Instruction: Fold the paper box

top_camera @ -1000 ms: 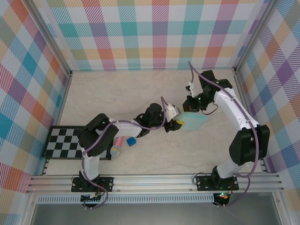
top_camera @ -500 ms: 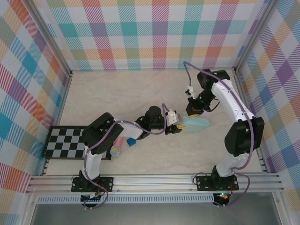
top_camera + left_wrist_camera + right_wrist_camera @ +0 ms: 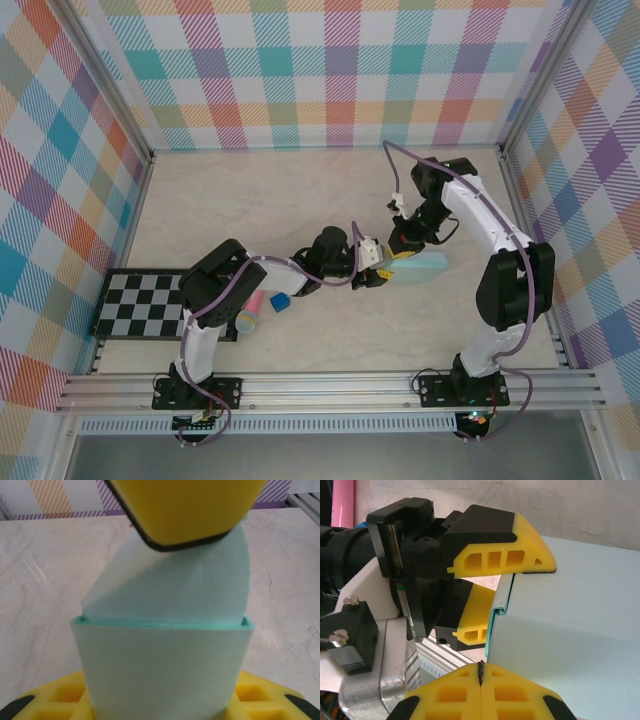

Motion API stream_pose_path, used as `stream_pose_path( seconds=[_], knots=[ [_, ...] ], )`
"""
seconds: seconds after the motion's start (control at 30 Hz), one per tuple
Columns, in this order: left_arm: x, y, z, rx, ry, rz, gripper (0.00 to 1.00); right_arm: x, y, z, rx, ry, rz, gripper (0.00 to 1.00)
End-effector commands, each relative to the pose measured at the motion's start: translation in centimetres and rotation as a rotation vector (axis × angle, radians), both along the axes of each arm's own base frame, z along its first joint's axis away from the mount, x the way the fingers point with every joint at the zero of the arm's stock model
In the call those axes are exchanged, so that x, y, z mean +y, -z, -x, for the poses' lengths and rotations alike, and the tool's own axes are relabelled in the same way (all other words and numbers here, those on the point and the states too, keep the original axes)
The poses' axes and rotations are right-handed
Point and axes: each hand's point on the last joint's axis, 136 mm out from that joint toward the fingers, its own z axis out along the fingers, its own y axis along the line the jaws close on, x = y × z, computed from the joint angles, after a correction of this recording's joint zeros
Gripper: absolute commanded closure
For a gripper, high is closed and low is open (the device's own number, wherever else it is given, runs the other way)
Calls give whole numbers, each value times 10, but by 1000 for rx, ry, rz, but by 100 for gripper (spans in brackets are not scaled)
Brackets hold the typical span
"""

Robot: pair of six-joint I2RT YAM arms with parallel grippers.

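White arms (image 3: pixel 485 220) with black joints (image 3: pixel 510 292), purple cables (image 3: pixel 389 165), yellow-tipped black jaws.

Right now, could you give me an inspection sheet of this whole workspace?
Surface: beige marbled table, flat.
Job's things: mint paper box held above the table, end flap looks untucked.
Clutter: blue cube, pink tube, checkerboard at the left edge.
Grippers: left pincer clamps the box's end; right pincer shut, close beside it.
Cables: purple cables run along both arms.
Surroundings: plaid walls, metal frame.
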Motion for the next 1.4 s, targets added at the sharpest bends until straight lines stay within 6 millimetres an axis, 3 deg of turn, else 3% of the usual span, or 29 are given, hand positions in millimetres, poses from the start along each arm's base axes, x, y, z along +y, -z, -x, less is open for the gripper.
stream_pose_path(
  seconds=[0.0,0.17,0.53,0.67,0.83,0.97,1.1,1.17,1.37],
  knots=[
    [-4,10,0,22,-15,-37,89,12,14,4,47,8,-32,100],
    [-4,11,-2,32,-21,-45,91,-8,37,12,50,19,88,100],
    [-4,10,-2,42,-11,-45,91,-17,73,14,-21,73,216,100],
    [-2,14,1,21,4,-61,87,-25,60,0,-82,127,247,100],
    [3,25,4,6,27,-143,84,-32,1,-29,-165,260,122,100],
    [3,28,4,15,32,-176,84,-68,-22,-35,-184,334,174,100],
    [5,29,1,16,18,-193,86,-103,-17,-26,-165,376,257,100],
    [8,28,3,22,15,-198,87,-111,-11,-21,-145,390,272,100],
    [25,29,13,92,-7,-232,89,-107,15,-10,-55,345,262,100]
  ],
)
